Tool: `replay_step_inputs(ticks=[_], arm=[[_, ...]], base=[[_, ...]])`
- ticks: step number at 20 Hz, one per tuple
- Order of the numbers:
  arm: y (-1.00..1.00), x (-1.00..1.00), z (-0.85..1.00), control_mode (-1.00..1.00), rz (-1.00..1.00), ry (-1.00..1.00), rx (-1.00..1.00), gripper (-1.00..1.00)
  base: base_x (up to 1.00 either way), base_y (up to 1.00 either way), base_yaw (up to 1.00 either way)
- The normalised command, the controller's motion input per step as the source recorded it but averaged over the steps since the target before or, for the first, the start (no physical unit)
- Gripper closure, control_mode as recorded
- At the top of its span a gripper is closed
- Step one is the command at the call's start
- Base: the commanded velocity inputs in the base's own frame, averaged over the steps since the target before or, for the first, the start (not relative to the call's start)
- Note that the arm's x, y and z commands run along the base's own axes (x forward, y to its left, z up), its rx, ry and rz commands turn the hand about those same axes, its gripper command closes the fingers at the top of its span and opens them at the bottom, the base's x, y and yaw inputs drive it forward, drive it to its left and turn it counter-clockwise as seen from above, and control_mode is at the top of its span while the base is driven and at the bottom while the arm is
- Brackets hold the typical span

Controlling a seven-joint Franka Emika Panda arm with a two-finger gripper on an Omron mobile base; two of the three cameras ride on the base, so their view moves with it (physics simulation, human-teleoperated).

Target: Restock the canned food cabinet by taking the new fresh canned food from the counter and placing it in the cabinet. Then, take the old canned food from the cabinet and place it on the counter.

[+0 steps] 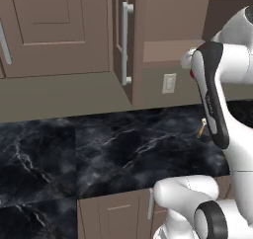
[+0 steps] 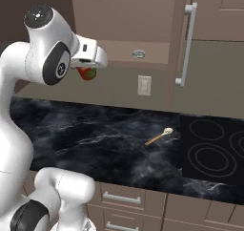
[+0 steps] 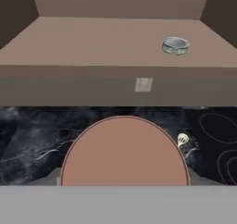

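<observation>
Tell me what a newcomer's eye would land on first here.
The gripper holds the red-orange can in the air in front of the open cabinet. On the cabinet's shelf sits the small silver can. A wooden spoon lies on the black counter.

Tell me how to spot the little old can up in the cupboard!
Look at the brown wall cabinet with its door swung open above the black counter. On its tan shelf, toward the side nearer the stove, sits the old can. It is squat, round and silvery grey, alone on the shelf, unlike the red-orange can the robot carries.
</observation>
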Motion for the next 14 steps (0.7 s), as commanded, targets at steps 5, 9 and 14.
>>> replay_step_inputs(ticks=[5, 9, 14], arm=[[0.0, 0.23, 0.0, -1.0, -0.02, 0.0, 0.04, 1.0], [0.01, 0.55, -0.05, -1.0, -0.03, 0.0, 0.0, 1.0], [0.04, 0.8, -0.04, -1.0, -0.03, 0.0, 0.0, 1.0]], base=[[0.0, 0.0, 0.0], [0.0, 0.0, 0.0], [0.0, 0.0, 0.0]])
